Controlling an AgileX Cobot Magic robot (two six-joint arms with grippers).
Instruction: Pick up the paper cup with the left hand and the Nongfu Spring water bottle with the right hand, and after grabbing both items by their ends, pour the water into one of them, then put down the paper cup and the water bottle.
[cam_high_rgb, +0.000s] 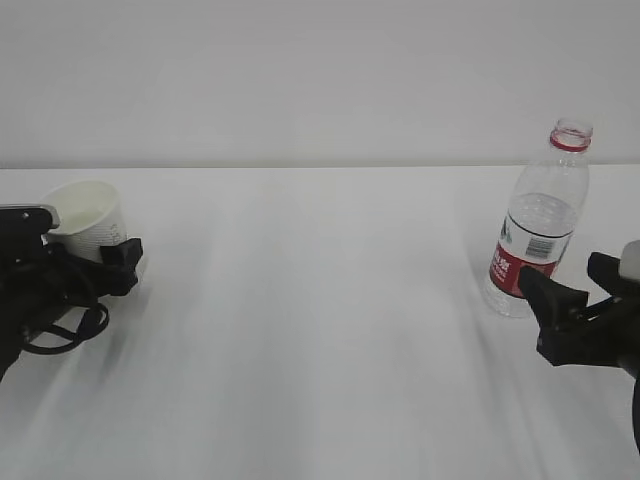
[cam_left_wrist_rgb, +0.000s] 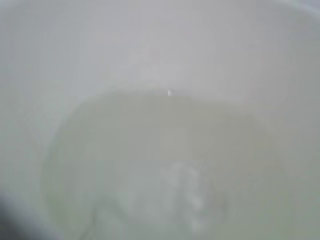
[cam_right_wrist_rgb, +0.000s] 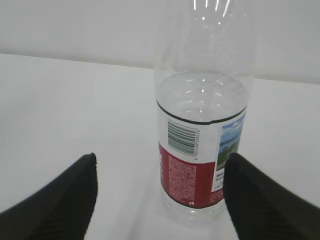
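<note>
The paper cup (cam_high_rgb: 88, 218) is at the far left, white and upright, its mouth facing up. My left gripper (cam_high_rgb: 95, 262) is around its lower part, with one black finger (cam_high_rgb: 124, 254) against its right side. The left wrist view is a white blur of the paper cup (cam_left_wrist_rgb: 160, 55) from very close, and no fingers show there. The Nongfu Spring water bottle (cam_high_rgb: 540, 225) stands upright and uncapped at the right, with water (cam_right_wrist_rgb: 200, 100) up to just above its label. My right gripper (cam_right_wrist_rgb: 162, 162) is open, its fingers on either side of the bottle's label and apart from it.
The white table (cam_high_rgb: 320, 330) runs back to a plain white wall. Black cables (cam_high_rgb: 60, 330) loop under the left arm near the table's left edge. Nothing stands between the cup and the bottle.
</note>
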